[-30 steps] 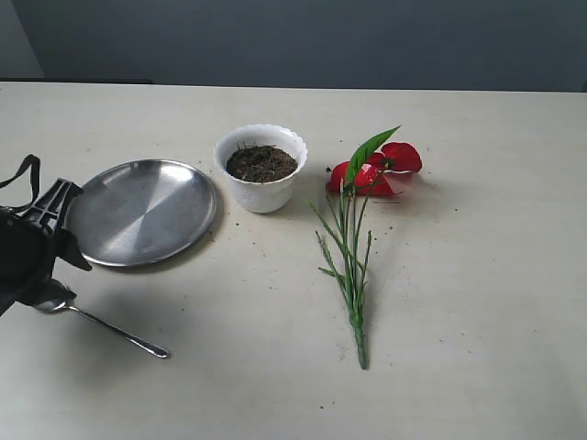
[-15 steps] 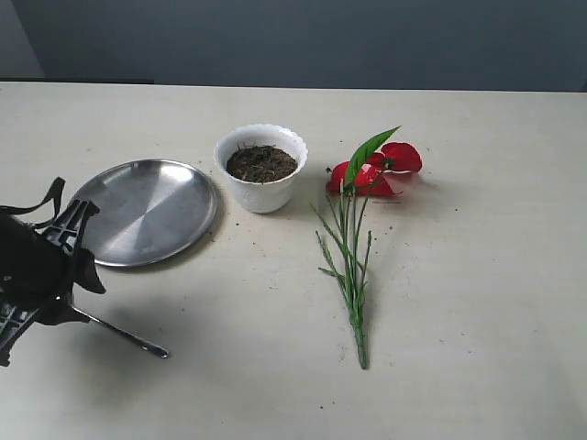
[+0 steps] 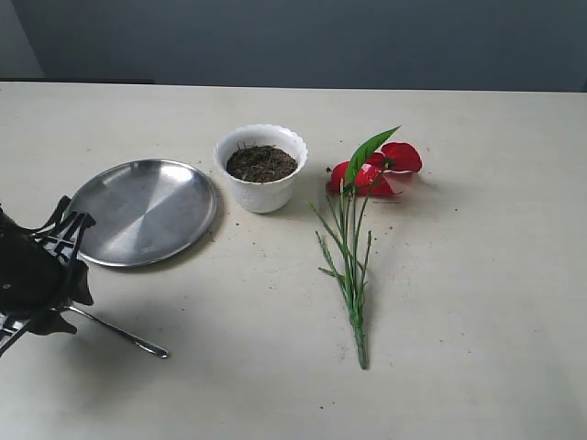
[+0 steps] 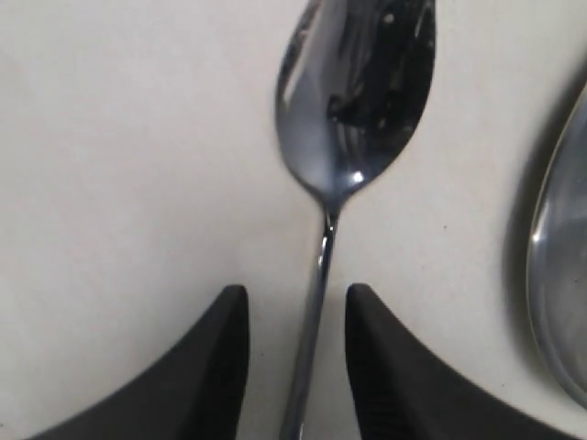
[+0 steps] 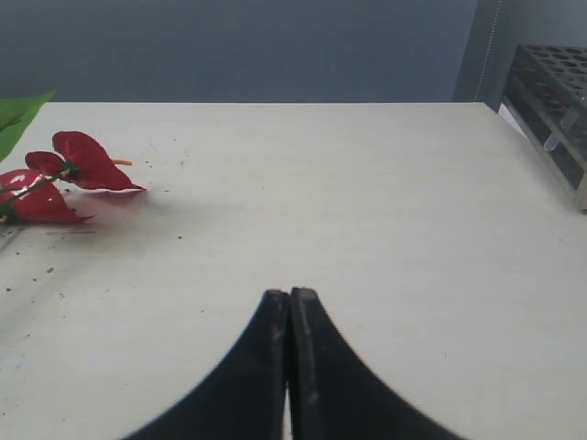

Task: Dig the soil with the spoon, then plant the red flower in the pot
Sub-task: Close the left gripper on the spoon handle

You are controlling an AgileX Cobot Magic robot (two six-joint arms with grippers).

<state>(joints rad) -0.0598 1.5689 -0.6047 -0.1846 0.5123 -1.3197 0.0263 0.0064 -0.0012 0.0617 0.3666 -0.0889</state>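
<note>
The silver spoon (image 4: 353,101) lies flat on the table; its handle (image 3: 119,332) shows in the exterior view, its bowl hidden under my left gripper (image 3: 57,310). My left gripper (image 4: 296,295) is open, one finger on each side of the handle, with gaps to both. The white scalloped pot (image 3: 262,167) holds dark soil (image 3: 261,163). To its right the red flower (image 3: 378,170) lies on the table with its green stems (image 3: 349,266) pointing to the front. My right gripper (image 5: 290,298) is shut and empty; the red petals (image 5: 64,170) lie off to its side.
A round steel plate (image 3: 142,211) lies left of the pot, close behind my left gripper; its rim (image 4: 550,275) shows beside the spoon. Soil crumbs dot the table round the pot. A dark rack (image 5: 555,92) stands at the table's edge in the right wrist view.
My left gripper has come down and forward over the spoon's bowl end, which it now hides in the exterior view. Spoon, pot and flower have not moved.
</note>
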